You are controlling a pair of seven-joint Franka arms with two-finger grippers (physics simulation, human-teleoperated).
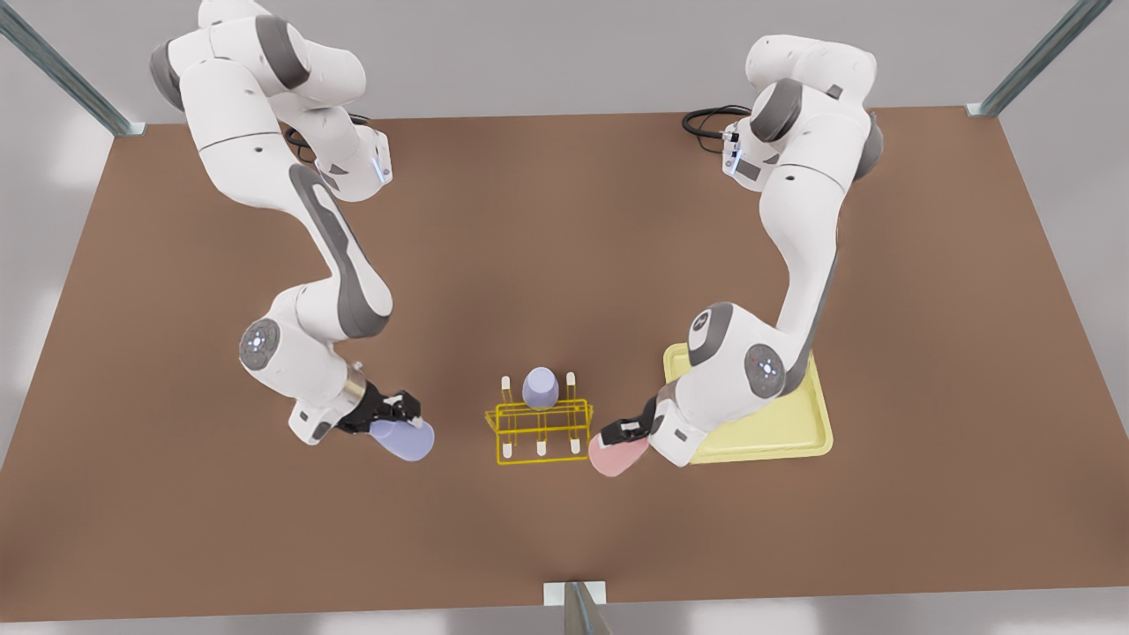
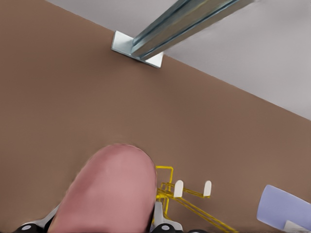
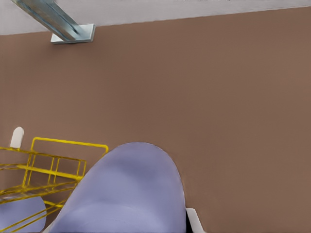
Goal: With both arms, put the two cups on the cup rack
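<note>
**A:** Status pls — where are we in the job?

**B:** Carry stage, both cups up off the table (image 1: pixel 564 220), neither racked yet. My left pincer (image 1: pixel 628 431) (the one on the front view's right) is clamped on the pink cup (image 1: pixel 613 457), tilted over, closed end leading, w/ the cup rack (image 1: pixel 540 429) just beside it. My right pincer (image 1: pixel 394 413) is clamped on the lavender cup (image 1: pixel 407 438), also tilted, and the rack sits further off on that side, clear gap between.

**A:** What does the next move need?

**B:** My guess: turn each cup mouth-down, line it over a free white-tipped peg (image 1: pixel 542 449), then lower straight. Left one is so close that I'd lift a bit before swinging in, else the cup could clip the wire frame. Right one has to close the gap first.

**A:** Anything on the rack already?

**B:** Yes, a third lavender cup (image 1: pixel 540 387) sits on it, on the side away from both pincers, approx. in the middle. Pegs nearest my pincers look bare. From the left wrist I see the pink cup (image 2: pixel 109 191) close up w/ two bare pegs beyond it.

**A:** And the tray?

**B:** Pale-yellow tray (image 1: pixel 794 441) lies behind my left pincer, partly under that arm. The part I can see holds nothing.
</note>
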